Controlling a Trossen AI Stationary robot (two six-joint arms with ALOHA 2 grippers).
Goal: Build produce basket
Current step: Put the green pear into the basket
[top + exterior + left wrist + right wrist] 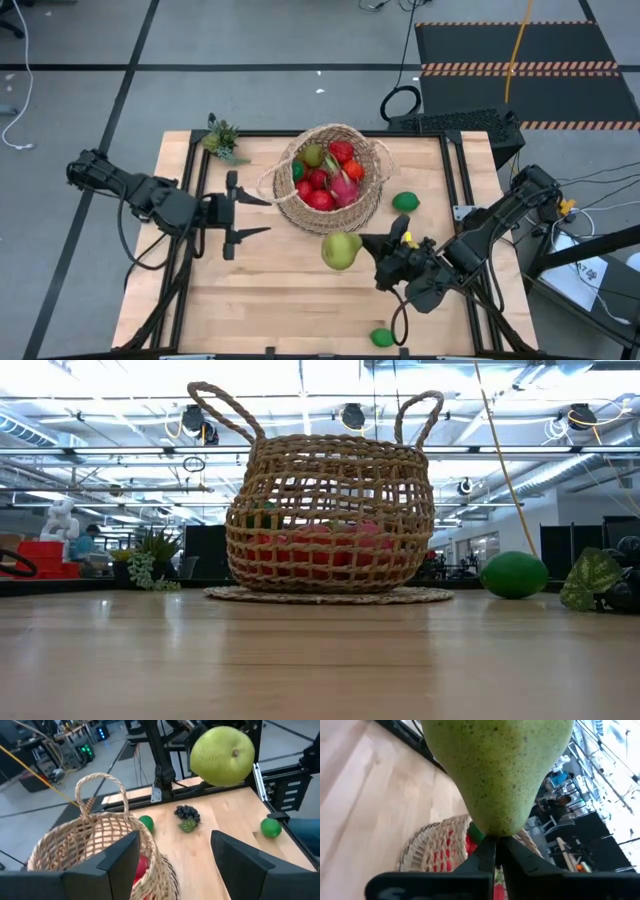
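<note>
High view: the basket [330, 180] sits at the table's centre-back, already holding a green pear, red fruit and a pink dragonfruit. The right gripper [372, 247] has its fingers pinched shut on the narrow end of a big green pear [341, 250], which hangs in the air just short of the basket. From that pear the basket's mouth lies at about twelve o'clock, close by, so the right arm is the one placed to make the drop. The pear's long axis runs roughly nine to three, stem end toward the gripper. The left gripper [240, 215] waits at the basket's nine o'clock with its fingers apart, holding nothing. One lime [405, 201] lies at the basket's three o'clock, another lime [381, 337] near the front edge.

Low view: the basket stands upright on its round mat, red showing through the weave; a lime rests to its right, and the leaf of the grapes [615, 582] shows at the far right edge. Neither gripper appears here.

Left wrist view: the spread fingers [112, 862] frame the basket's rim, and beyond them the held pear floats above the table, with grapes and two limes lying farther off.

Right wrist view: the closed fingertips [492, 847] grip the pear's tapered end; the basket's rim lies below and beyond it, so I judge a short carry forward is needed before release.
</note>
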